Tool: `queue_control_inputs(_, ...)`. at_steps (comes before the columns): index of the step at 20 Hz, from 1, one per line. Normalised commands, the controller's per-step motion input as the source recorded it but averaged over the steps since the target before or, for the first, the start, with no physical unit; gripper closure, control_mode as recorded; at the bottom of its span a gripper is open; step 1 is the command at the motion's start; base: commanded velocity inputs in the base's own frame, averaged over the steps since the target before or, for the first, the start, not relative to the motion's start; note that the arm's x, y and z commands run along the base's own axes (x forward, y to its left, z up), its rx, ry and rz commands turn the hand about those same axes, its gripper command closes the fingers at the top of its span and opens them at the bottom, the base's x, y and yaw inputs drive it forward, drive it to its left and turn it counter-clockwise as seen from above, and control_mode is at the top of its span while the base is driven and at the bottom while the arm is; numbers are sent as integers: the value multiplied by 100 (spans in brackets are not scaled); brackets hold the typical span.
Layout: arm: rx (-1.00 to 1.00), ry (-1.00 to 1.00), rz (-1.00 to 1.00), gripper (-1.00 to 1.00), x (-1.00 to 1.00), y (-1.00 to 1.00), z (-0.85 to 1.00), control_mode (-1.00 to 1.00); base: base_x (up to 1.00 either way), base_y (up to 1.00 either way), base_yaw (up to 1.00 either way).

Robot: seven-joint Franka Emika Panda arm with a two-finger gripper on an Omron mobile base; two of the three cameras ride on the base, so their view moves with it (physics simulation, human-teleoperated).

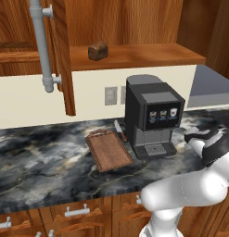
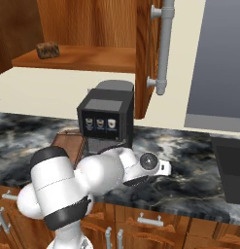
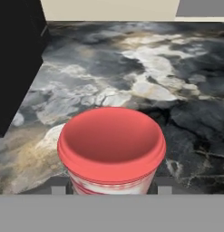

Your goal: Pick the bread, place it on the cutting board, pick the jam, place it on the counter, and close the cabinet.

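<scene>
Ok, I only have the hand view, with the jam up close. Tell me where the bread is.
Observer: The bread sits on the wooden shelf, not on the cutting board.
Operator: Report on the board.
Observer: It lies bare on the counter, left of the coffee machine.
Operator: Check overhead.
Observer: The cabinet door stands open.

Bread (image 1: 98,51) on cabinet (image 1: 134,28) shelf, above coffee machine (image 1: 153,115). Cutting board (image 1: 109,150) on counter (image 1: 41,157), just left of machine. Jam (image 3: 111,152) between fingertips (image 3: 164,186), over counter right of machine.
</scene>
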Motion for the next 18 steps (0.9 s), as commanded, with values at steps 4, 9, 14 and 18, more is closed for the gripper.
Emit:
queue_control_inputs(4,0,0,0,100,19,-13,-16,-100,0,0,0)
queue_control_inputs(9,0,0,0,100,13,-11,-22,-100,0,0,0)
queue_control_inputs(14,0,0,0,100,4,-9,-25,-100,0,0,0)
queue_control_inputs(18,0,1,0,100,4,-3,-25,-100,0,0,0)
